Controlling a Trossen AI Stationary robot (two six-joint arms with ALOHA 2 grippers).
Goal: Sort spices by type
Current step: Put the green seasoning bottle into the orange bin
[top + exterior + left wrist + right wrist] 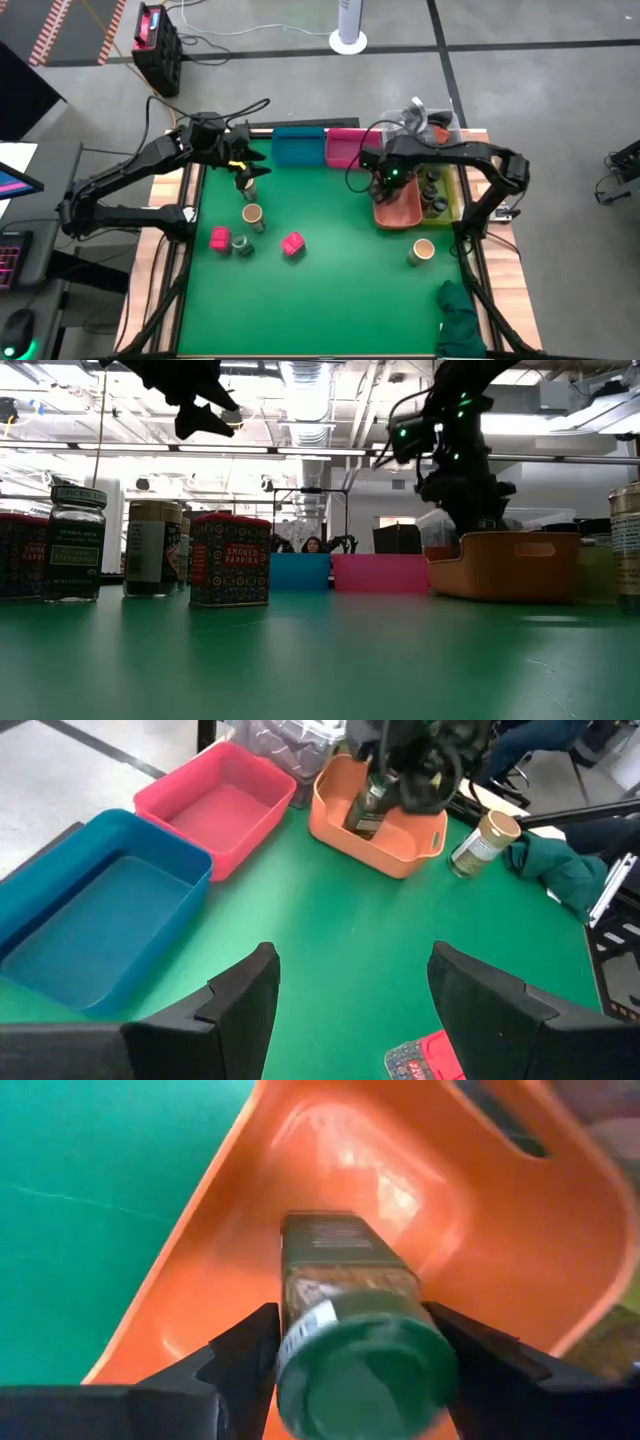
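Our right gripper (350,1370) jaws clamp a green-topped jar (352,1330), long axis pointing into the orange bin (200,1280) at center frame; left gripper (350,1000) hovers, jaws wide and empty.

Robotics lab or open-plan research workspace, not a home. Green-covered bench with a wooden edge (330,340) sits on a grey concrete floor (520,80) crossed by dark lines. Black cables (210,45) trail over the floor to a black and red box-shaped unit (157,45). Level view: exposed silver ceiling ducts (305,390), long strip lights, white walls, a seated person (312,545) far behind at desks. Lit computer screen (15,180) and keyboard at the left edge.
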